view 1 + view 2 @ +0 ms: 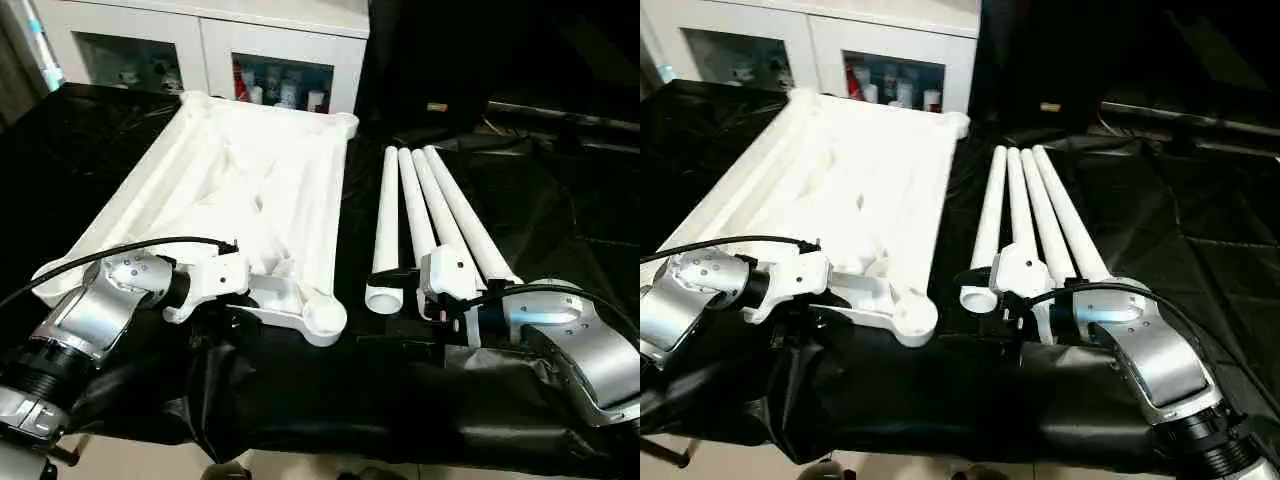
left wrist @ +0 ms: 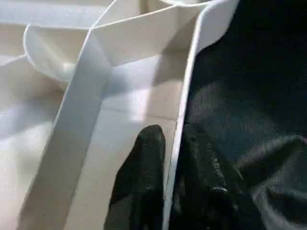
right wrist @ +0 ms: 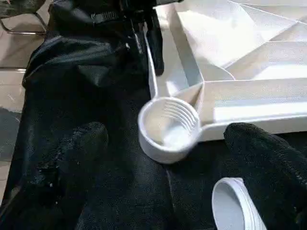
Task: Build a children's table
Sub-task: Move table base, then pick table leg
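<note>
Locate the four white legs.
The four legs lie side by side on the black cloth, right of the tabletop, just ahead of the right gripper.

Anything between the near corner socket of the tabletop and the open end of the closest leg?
Nothing but bare black cloth between the corner socket and the closest leg, seen in the right wrist view.

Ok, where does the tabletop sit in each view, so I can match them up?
Left eye view: the tabletop lies centre-left, ribbed underside up.
Right eye view: the same, further toward the left edge.
Left wrist view: its near rim runs between the two black fingers.
Right wrist view: its corner socket is closest to the camera, with ribs behind.
Shared landmark: the left gripper astride that near rim.
</note>
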Available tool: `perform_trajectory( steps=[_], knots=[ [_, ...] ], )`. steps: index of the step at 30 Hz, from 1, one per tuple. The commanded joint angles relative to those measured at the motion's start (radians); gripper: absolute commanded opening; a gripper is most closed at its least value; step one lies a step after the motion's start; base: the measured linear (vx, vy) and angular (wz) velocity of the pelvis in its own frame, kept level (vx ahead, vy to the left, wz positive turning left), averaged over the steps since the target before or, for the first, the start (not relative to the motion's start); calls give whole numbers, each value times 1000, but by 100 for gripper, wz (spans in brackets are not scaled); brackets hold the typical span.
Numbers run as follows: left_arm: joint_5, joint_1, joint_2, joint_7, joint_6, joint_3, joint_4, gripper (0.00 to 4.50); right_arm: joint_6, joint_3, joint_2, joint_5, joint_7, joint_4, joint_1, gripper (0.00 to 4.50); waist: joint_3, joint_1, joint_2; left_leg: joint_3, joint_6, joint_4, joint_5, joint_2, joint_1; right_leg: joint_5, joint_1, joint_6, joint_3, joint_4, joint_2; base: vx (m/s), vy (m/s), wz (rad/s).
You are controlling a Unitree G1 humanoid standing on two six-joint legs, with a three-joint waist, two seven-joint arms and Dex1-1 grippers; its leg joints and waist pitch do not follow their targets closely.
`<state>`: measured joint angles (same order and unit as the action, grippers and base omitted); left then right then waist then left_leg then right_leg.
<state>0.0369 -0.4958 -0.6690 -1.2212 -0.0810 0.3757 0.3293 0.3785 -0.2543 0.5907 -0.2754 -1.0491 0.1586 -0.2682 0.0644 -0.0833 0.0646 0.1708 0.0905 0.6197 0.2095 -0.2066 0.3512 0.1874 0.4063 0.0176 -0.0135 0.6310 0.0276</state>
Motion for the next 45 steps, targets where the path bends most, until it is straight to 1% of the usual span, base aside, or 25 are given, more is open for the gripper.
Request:
perform_trajectory(
  steps=[1,3,4,6,7,8,13,15,18,21,25,26,28,31,33,34,35,36,37,38,39,41,42,43,45],
  knots=[
    [19,-21,6,93,30,-35,9,34,-18,-4,-1,7,4,16,-1,450,-66,-1,-21,-8,26,-82,177,-24,-6,161,-49,197,39,-67,87,0,0,0],
    [32,-23,9,121,43,-41,16,31,-18,-4,-4,9,6,14,-2,450,-68,0,-20,-8,20,-82,163,-22,-2,149,-52,195,39,-66,87,0,0,0],
    [51,-20,7,157,71,-53,13,17,-22,-7,-8,13,8,12,-1,450,-68,4,-15,-8,20,-81,160,-22,-2,148,-53,193,39,-66,86,0,0,0],
    [56,-18,5,168,81,-59,9,12,-23,-8,-9,15,9,11,-1,450,-67,8,-18,-9,17,-80,157,-22,-1,149,-53,191,39,-66,87,0,0,0],
    [57,-14,0,170,82,-68,-5,12,-26,-11,-11,18,10,9,-1,450,-67,10,-11,-8,14,-80,156,-22,-2,154,-52,190,39,-67,87,0,0,0],
    [58,-12,-4,171,82,-72,-10,4,-28,-13,-12,20,11,6,-2,450,-67,12,-15,-9,15,-80,154,-22,-2,158,-52,191,39,-65,87,0,0,0],
    [60,-4,-28,178,111,-86,6,4,-35,-18,-20,29,14,-4,-9,450,-66,14,-16,-7,7,-80,147,-23,-3,145,-48,197,39,-65,86,0,0,0],
    [52,3,-38,174,124,-93,17,4,-37,-19,-23,31,15,-6,-11,450,-65,12,-14,-7,6,-80,149,-22,-3,151,-47,195,39,-65,86,0,0,0],
    [16,13,-46,161,172,-117,52,4,-43,-18,-23,33,14,-8,-11,450,-65,12,-15,-7,12,-81,157,-23,-4,158,-47,192,39,-65,87,0,0,0],
    [21,15,-71,149,206,-123,96,4,-48,-18,-23,36,16,-9,-9,450,-65,11,-15,-8,13,-82,160,-22,-3,169,-47,184,40,-66,88,0,0,0],
    [-19,27,-74,121,223,-150,96,4,-46,-16,-26,33,20,-5,-8,450,-65,14,-16,-7,16,-82,160,-24,-5,157,-45,190,40,-64,88,0,0,0],
    [-45,32,-68,105,214,-162,84,35,-46,-15,-27,32,21,-3,-8,450,-65,14,-17,-7,15,-82,161,-24,-6,150,-45,194,40,-63,87,0,0,0],
    [-64,35,-65,90,216,-169,73,67,-48,-13,-28,32,24,-3,-8,450,-65,13,-16,-6,16,-82,157,-24,-5,146,-45,198,40,-62,89,0,0,0],
    [-78,38,-66,74,206,-172,65,82,-47,-11,-30,32,27,-3,-9,450,-64,12,-17,-6,19,-83,169,-26,-6,148,-44,204,39,-63,88,0,0,0],
    [-100,45,-78,47,184,-179,50,109,-35,-3,-41,19,32,2,-13,450,-61,11,-18,-6,23,-85,193,-24,-9,192,-42,196,40,-66,89,0,0,0],
    [-123,53,-91,27,167,-189,32,116,-20,8,-53,0,38,9,-17,450,-60,12,-15,-6,25,-86,203,-25,-9,217,-42,188,40,-69,89,0,0,0],
    [-123,53,-91,27,167,-189,32,116,-20,8,-53,0,38,9,-17,450,-61,11,-16,-7,27,-85,203,-25,-11,222,-41,187,40,-68,90,0,0,0],
    [-150,64,-105,14,134,-210,1,134,0,27,-74,-25,55,15,-28,450,-60,11,-17,-6,27,-86,205,-24,-11,228,-39,183,41,-70,88,0,0,0],
    [-181,70,-121,9,97,-242,-32,146,24,52,-111,-36,105,3,-54,450,-62,12,-18,-7,31,-86,198,-25,-11,221,-41,186,41,-65,90,0,0,0],
    [-201,70,-129,17,71,-271,-54,146,43,74,-147,-30,167,-22,-84,450,-62,15,-18,-8,35,-87,192,-24,-7,219,-41,189,40,-63,90,0,0,0],
    [-215,66,-132,32,54,-297,-67,158,78,97,-186,-26,234,-59,-118,450,-62,24,-15,-9,47,-88,183,-19,-7,228,-39,192,38,-62,87,0,0,0],
    [-227,55,-132,54,41,-320,-77,171,128,127,-232,-22,318,-115,-163,450,-61,23,-14,-6,57,-85,188,-17,-14,256,-34,184,38,-68,83,0,0,0],
    [-227,55,-132,54,41,-320,-77,171,128,127,-232,-22,318,-115,-163,450,-59,23,-17,-5,61,-85,190,-17,-13,255,-34,180,39,-67,82,0,0,0],
    [-233,42,-121,84,43,-334,-91,191,163,160,-292,3,434,-203,-225,450,-61,19,-16,-4,62,-85,189,-18,-17,248,-31,178,39,-67,83,0,0,0],
    [-240,37,-97,109,31,-336,-113,197,188,180,-339,34,534,-287,-280,450,-63,23,-14,-4,79,-87,169,-16,-14,221,-32,181,38,-62,82,0,0,0]
  ],
)
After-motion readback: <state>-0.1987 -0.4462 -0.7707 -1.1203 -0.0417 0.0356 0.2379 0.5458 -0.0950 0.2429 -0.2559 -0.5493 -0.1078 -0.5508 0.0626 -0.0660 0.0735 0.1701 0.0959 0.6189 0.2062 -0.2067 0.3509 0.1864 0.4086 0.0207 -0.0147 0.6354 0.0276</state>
